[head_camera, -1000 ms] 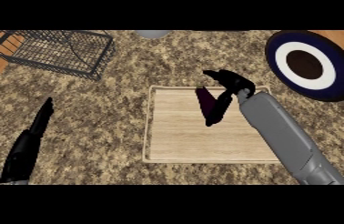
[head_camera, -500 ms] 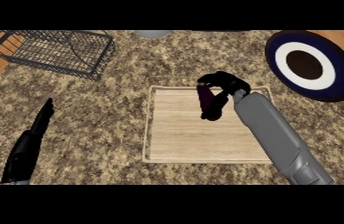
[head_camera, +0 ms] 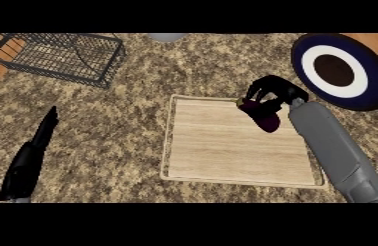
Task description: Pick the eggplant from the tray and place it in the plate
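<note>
The dark purple eggplant (head_camera: 263, 117) hangs over the far right corner of the pale wooden tray (head_camera: 221, 145), tilted, with my right hand (head_camera: 275, 90) curled round its stem end. The plate (head_camera: 336, 70), navy-rimmed with a white ring and a dark brown centre, lies to the right of the hand, beyond the tray. My left hand (head_camera: 38, 140) rests open at the view's left edge, fingers pointing away from me, far from the tray.
A black wire basket (head_camera: 63, 55) stands at the far left of the speckled stone counter. A grey round object (head_camera: 167, 37) peeks in at the far edge. An orange-brown surface shows behind the plate at the top right.
My right hand has closed on the eggplant and carried it up and to the right, from the tray's far middle toward its right corner, nearer the plate. The left hand has not moved.
</note>
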